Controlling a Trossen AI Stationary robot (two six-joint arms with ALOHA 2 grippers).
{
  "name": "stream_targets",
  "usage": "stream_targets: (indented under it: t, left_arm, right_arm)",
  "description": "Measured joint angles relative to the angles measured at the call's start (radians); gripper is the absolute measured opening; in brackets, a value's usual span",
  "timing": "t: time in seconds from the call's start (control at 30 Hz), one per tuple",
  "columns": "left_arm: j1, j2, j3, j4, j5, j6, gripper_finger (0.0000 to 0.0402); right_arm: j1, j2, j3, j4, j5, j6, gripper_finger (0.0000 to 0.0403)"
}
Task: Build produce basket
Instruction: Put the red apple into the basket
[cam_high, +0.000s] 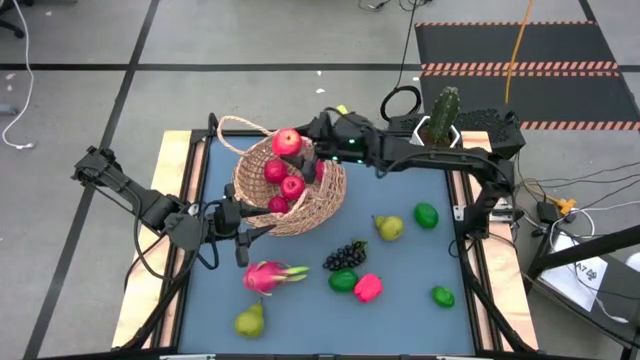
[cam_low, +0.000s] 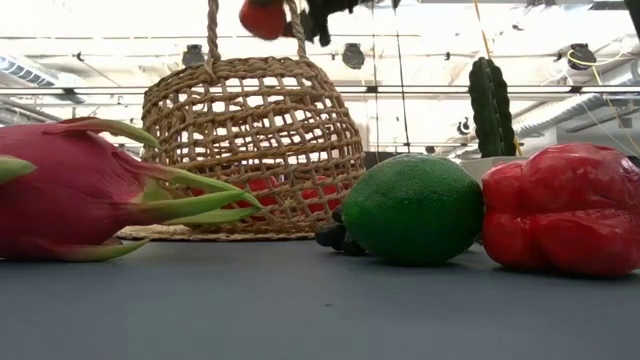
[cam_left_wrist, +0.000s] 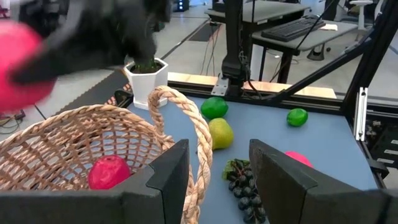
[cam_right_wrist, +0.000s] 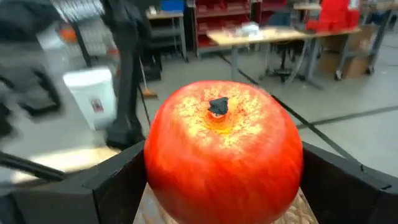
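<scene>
High view, left to right: saw the left gripper at the basket, fingers clamped over the rim near the handle, holding the basket tipped. Looked light and a bit bendy, that woven wall, so best gripped at the rim, as it was. Counted four red fruits lying inside. Just beside and below lay the dragon fruit and a pear on the table. Spotted next the right gripper hanging over the basket's mouth, spread wide and squeezing a red apple from both sides. Seemed smooth, round and hard, that apple, so likely to slip or roll; safest held across its fat middle and let go low inside. Found farther right the grapes, a lime, a pink fruit, another pear and two more limes, all waiting outside. Saw a cactus in a white pot at the far edge, not for the basket.
</scene>
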Motion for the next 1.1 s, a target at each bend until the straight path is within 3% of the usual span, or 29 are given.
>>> stream_targets:
  t: [0.23, 0.87, 1.1]
  left_arm:
    - [0.000, 0.000, 0.000, -0.008, 0.010, 0.000, 0.0170]
    - [0.000, 0.000, 0.000, -0.021, 0.011, -0.001, 0.0170]
    - [0.000, 0.000, 0.000, -0.021, 0.011, -0.001, 0.0170]
  right_arm:
    - [-0.026, 0.070, 0.001, -0.063, 0.000, -0.041, 0.0359]
    - [-0.040, 0.071, 0.001, -0.250, -0.023, -0.093, 0.0360]
    - [-0.037, 0.071, 0.001, -0.254, -0.024, -0.090, 0.0394]
